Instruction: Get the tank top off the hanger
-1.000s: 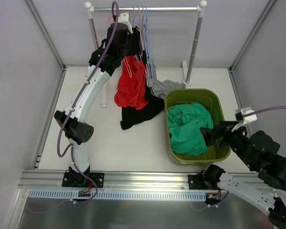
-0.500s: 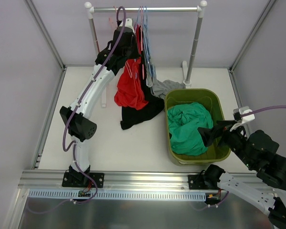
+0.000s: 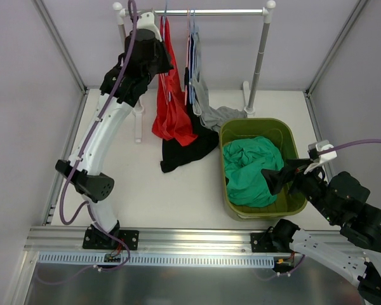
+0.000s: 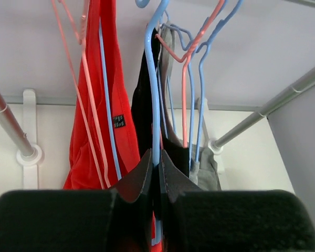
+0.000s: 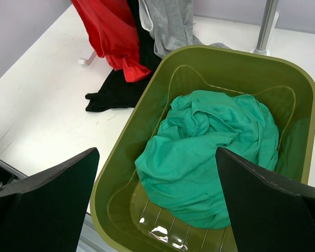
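Observation:
A red tank top (image 3: 171,108) hangs from the rail (image 3: 203,11) on a light blue hanger (image 4: 153,79), its lower end bunched over the table. My left gripper (image 4: 157,157) is up by the rail (image 3: 153,54), shut on that hanger's wire well below the hook. Red cloth (image 4: 92,121) hangs to the left of the fingers. My right gripper (image 5: 157,184) stands open over the green bin (image 5: 299,94), with nothing between its fingers (image 5: 47,194).
A black garment (image 3: 184,149) and a grey one (image 3: 216,115) hang beside the red one and trail onto the table. More pink and blue hangers (image 4: 191,68) crowd the rail. The green bin (image 3: 254,122) holds a green cloth (image 3: 251,168). Rack posts stand left and right.
My left gripper closed on the blue hanger and swung left and up along the rail, pulling the red garment's top leftward. The right arm barely moved.

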